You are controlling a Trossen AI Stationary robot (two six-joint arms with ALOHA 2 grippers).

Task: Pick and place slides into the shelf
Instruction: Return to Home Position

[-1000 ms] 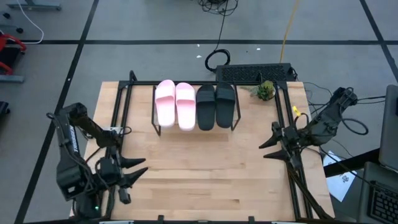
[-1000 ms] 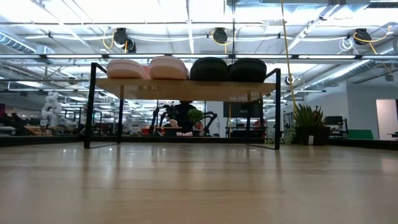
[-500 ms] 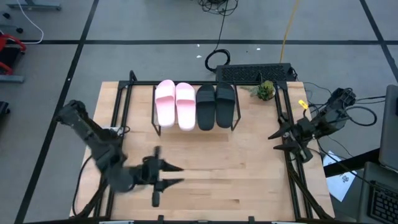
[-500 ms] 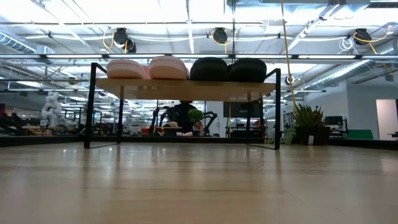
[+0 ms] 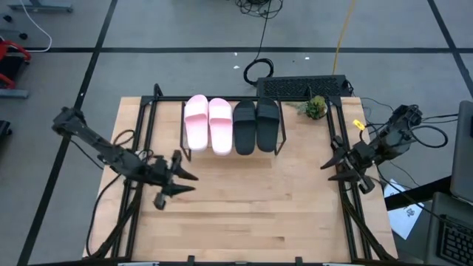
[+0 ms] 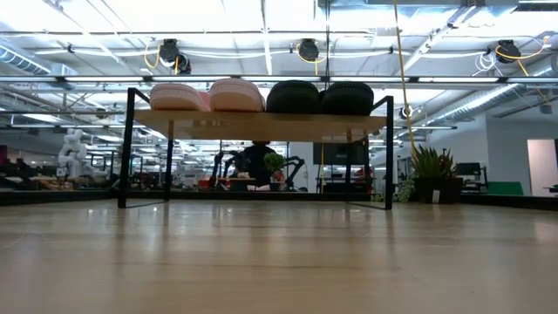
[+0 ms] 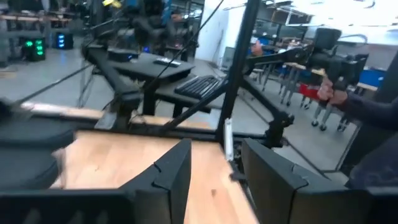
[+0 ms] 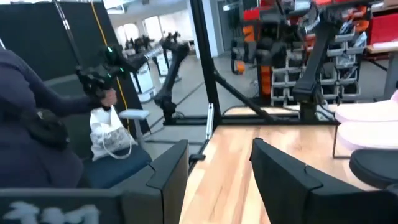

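Observation:
All the slides sit side by side on the shelf (image 6: 261, 125), soles on its light top board. Two are pale pink (image 5: 196, 124) (image 5: 220, 125) and two are black (image 5: 244, 127) (image 5: 267, 124). In the low view they show as domed shapes above the board, pink (image 6: 179, 96) and black (image 6: 347, 98). My left gripper (image 5: 188, 181) is open over the table's left middle, near side of the shelf, pointing right. My right gripper (image 5: 329, 170) is open at the table's right edge, pointing left. Its wrist view shows the pink slides (image 8: 373, 112) at its right edge.
A small potted plant (image 5: 315, 108) stands at the far right corner beside a black keyboard-like unit (image 5: 303, 86). Black frame rails (image 5: 144, 133) run along both table sides. A person's sleeve (image 8: 37, 112) and a hand (image 7: 329, 90) show beyond the table. Bare wood (image 5: 251, 199) lies near the shelf.
My left arm has swung out from the near left corner toward the table's middle, then drawn back toward the far edge and left; its gripper now points right, open throughout. My right gripper has backed slightly toward the right edge. The slides have stayed in place.

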